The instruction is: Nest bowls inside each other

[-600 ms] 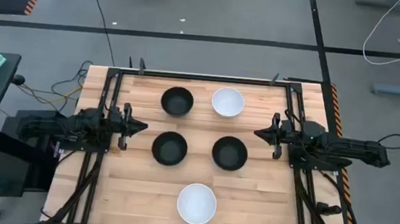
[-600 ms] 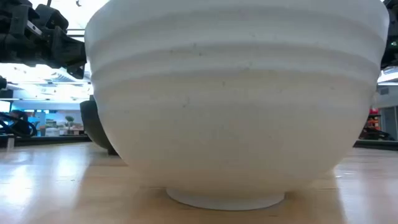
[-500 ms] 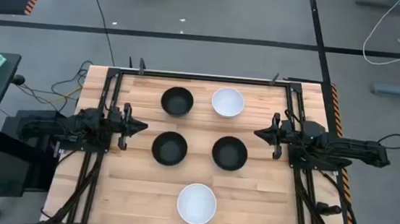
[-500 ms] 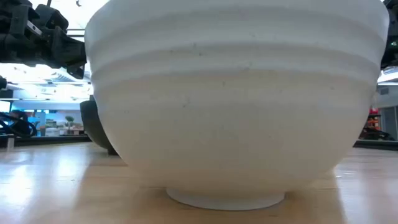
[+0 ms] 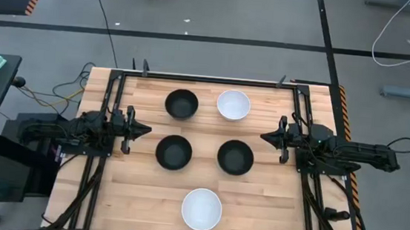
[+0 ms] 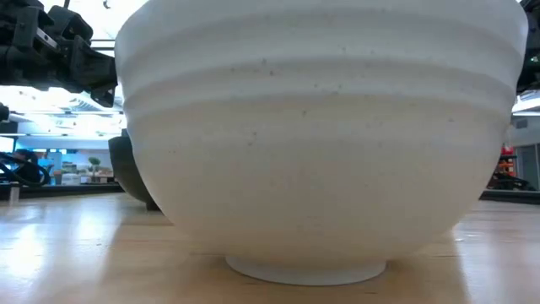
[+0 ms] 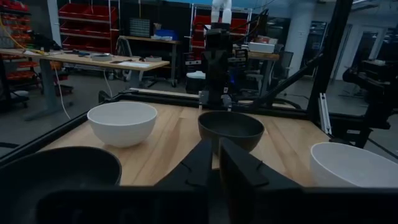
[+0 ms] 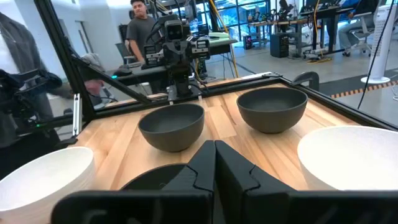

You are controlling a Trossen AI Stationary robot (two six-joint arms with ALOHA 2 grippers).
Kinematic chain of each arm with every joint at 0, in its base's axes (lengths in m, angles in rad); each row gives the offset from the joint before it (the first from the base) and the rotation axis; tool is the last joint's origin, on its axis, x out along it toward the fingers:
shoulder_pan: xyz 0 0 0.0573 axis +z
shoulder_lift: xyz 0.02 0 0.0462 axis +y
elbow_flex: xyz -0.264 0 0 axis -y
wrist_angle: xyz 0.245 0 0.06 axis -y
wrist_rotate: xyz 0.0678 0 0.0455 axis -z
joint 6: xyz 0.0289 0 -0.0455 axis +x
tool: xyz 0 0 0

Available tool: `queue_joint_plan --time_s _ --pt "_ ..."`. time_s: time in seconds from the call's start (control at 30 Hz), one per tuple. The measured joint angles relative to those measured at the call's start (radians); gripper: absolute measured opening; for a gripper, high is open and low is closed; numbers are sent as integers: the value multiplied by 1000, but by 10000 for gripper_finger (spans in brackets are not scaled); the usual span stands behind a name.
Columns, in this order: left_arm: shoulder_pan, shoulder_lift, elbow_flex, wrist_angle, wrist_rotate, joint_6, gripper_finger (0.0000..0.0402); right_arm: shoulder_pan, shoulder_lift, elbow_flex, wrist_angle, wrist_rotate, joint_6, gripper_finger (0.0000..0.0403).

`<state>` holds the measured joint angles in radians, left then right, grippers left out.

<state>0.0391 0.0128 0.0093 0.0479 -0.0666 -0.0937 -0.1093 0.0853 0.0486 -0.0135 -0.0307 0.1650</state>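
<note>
Five bowls stand on their bases on the wooden table [image 5: 131, 198]. A black bowl [image 5: 182, 104] and a white bowl [image 5: 233, 105] stand at the far side. Two black bowls [image 5: 174, 152] [image 5: 235, 157] stand in the middle, and a white bowl [image 5: 201, 208] stands near the front edge, filling the low view [image 6: 321, 143]. My left gripper [image 5: 144, 130] is shut and empty at the table's left side, pointing right. My right gripper [image 5: 265, 137] is shut and empty at the right side, pointing left. Each faces the bowls in its wrist view [image 7: 216, 158] [image 8: 214, 158].
A dark metal frame [image 5: 208, 79] runs along the table's far edge and sides. Bare wood lies between the bowls and at the near corners. A person [image 8: 142, 31] stands in the room beyond the table's left side, past my left arm [image 8: 177, 43].
</note>
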Motion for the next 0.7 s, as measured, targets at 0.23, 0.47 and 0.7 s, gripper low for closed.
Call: queue_joint_plan --time_s 0.23,0.47,0.7 --pt "0 0 0 0 0 0 35 0 0 0 0 0 0 14" --pt "0 0 0 0 0 0 28 0 0 0 0 0 0 14" --pt "0 0 0 0 0 0 37 0 0 0 0 0 0 14"
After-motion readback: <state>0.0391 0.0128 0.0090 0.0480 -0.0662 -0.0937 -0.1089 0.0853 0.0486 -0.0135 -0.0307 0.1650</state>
